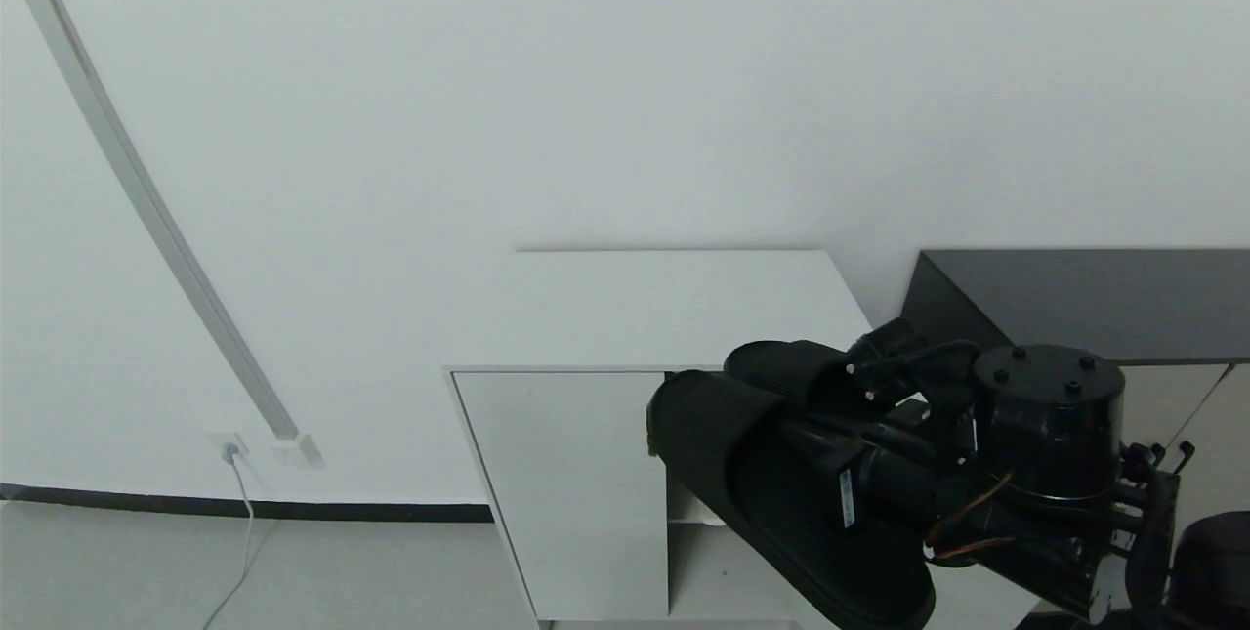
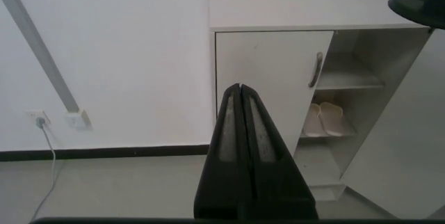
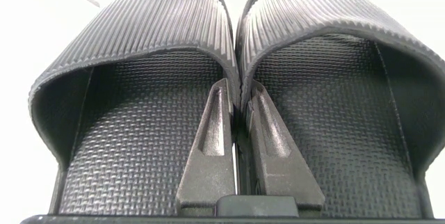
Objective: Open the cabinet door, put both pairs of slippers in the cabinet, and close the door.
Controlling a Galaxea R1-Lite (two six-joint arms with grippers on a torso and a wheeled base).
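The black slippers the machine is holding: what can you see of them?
The black slippers are a matched pair of slides, rubbery-looking, with ribbed straps and textured footbeds. They sit side by side, touching, their inner edges pinched together by the right gripper, held in the air before the white cabinet.

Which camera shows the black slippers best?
Right wrist view: both black slippers side by side, right gripper pinching their inner edges. Head view shows them obliquely before the cabinet; left wrist view, just a tip.

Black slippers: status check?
Right gripper shut on black slippers, held up before the cabinet. Left gripper shut, empty. Right side open, light pair on a shelf.
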